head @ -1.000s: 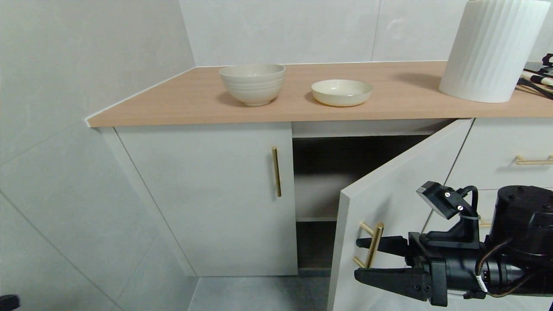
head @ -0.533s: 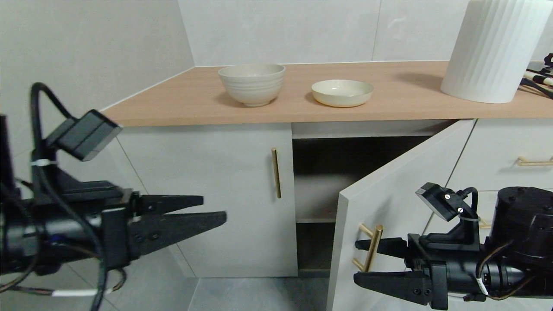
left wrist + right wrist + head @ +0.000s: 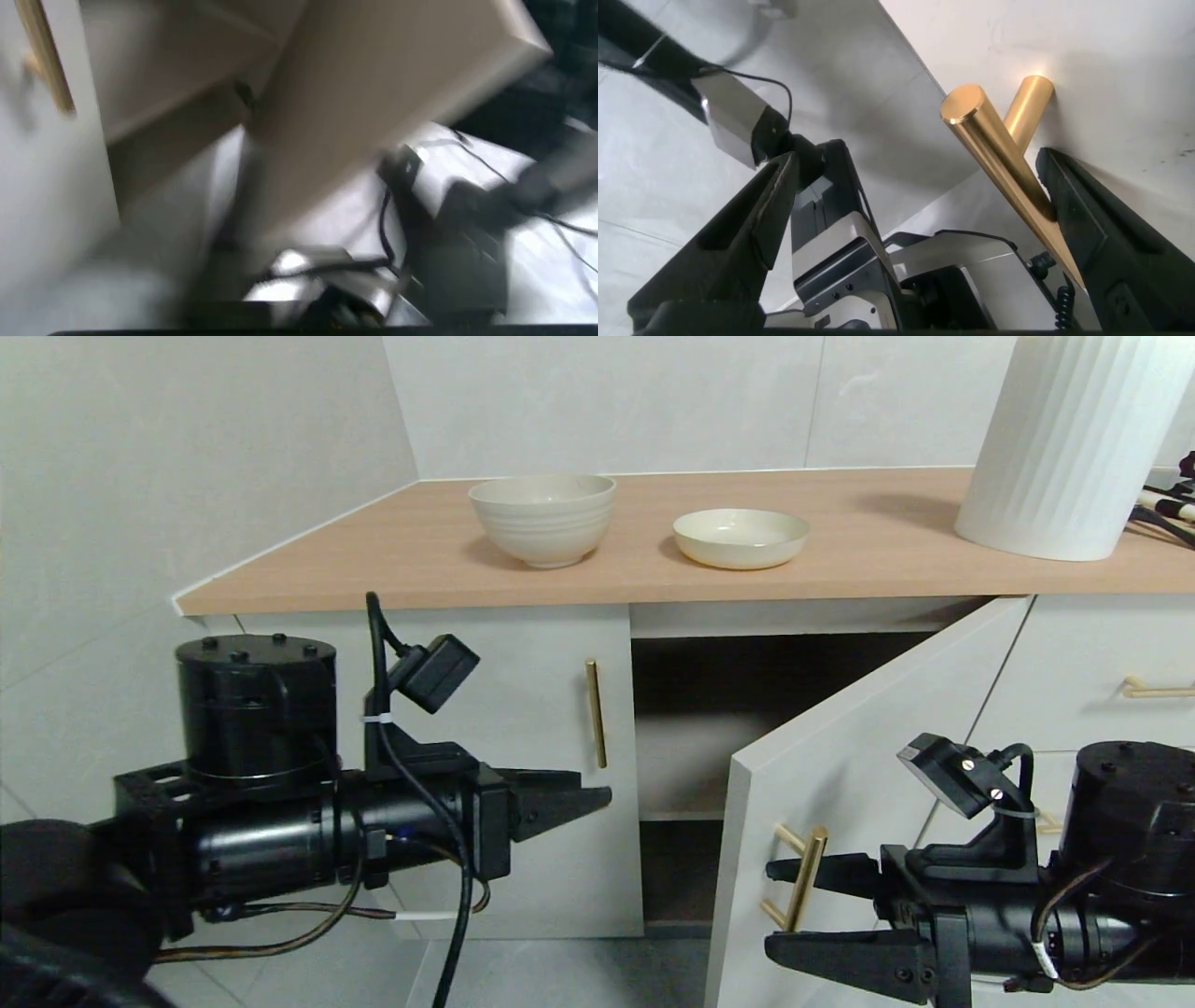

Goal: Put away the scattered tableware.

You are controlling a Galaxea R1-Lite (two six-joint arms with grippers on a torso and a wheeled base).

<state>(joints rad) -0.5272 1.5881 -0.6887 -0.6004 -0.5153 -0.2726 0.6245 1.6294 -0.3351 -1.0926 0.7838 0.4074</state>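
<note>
Wood-grain countertop (image 3: 373,569), matte and warm: a ribbed cream bowl (image 3: 543,518) sits toward its left end, with a smooth shallow dish (image 3: 740,536) beside it, apart. A fluted white vase (image 3: 1064,448) stands at the right end. Below, the right gripper (image 3: 769,900) spreads wide around the open cabinet door's (image 3: 859,747) round brass handle (image 3: 808,873). The left gripper (image 3: 579,798) is by the closed door (image 3: 485,709); spread or pressed, can't tell.

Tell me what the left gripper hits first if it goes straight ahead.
Likely the open cupboard door: the left gripper points across the gap toward its free edge, though depth is unclear.
</note>
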